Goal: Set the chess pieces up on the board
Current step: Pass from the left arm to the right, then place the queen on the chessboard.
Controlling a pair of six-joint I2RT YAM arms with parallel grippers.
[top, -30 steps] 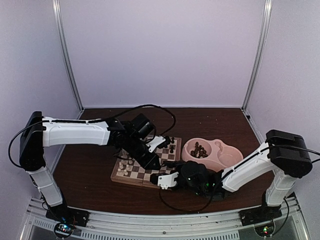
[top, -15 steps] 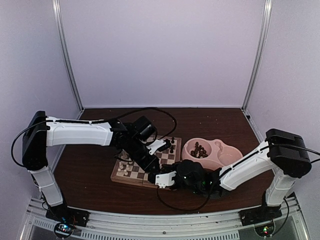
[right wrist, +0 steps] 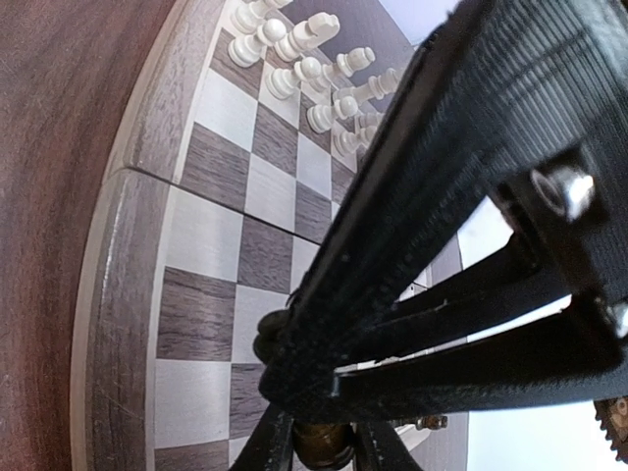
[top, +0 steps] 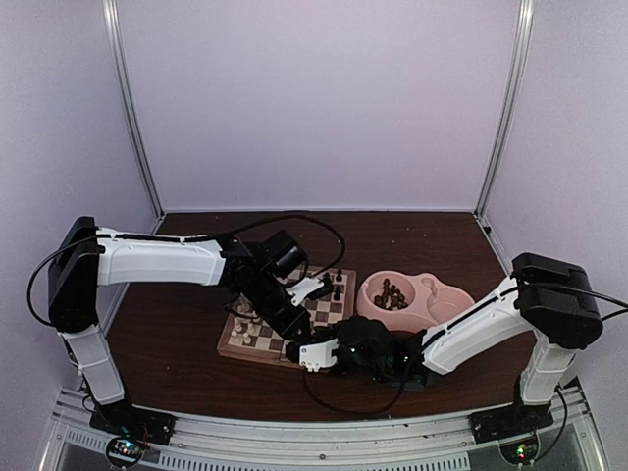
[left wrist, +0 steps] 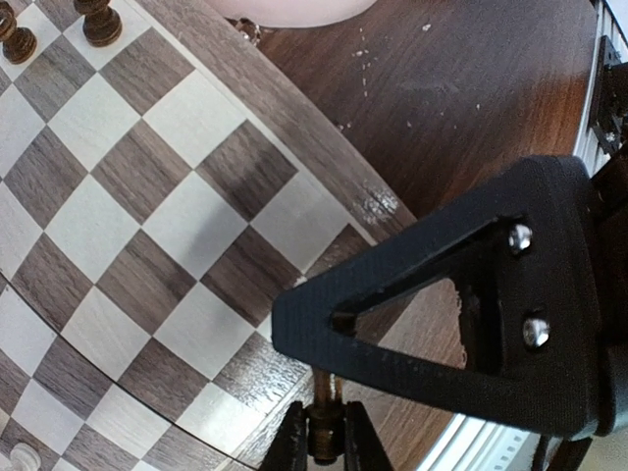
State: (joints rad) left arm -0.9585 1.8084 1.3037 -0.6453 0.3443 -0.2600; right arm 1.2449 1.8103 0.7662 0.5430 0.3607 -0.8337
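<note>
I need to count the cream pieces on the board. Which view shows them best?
Right wrist view: the cream pieces stand close and distinct on the board. Top external shows them as tiny specks; left wrist catches only one, at its bottom-left corner.

There was one board (top: 265,345), one pink double bowl (top: 444,306) and two arms (top: 157,260). The left end effector (left wrist: 326,453) pinched one dark piece (left wrist: 326,430), the right end effector (right wrist: 324,457) the same dark piece (right wrist: 324,439). At least two other dark pieces (left wrist: 98,22) and roughly eight cream pieces (right wrist: 312,71) showed.

White shells (top: 157,260), black cables (top: 306,212), triangular black fingers (left wrist: 412,294), silver screws (left wrist: 519,236)
</note>
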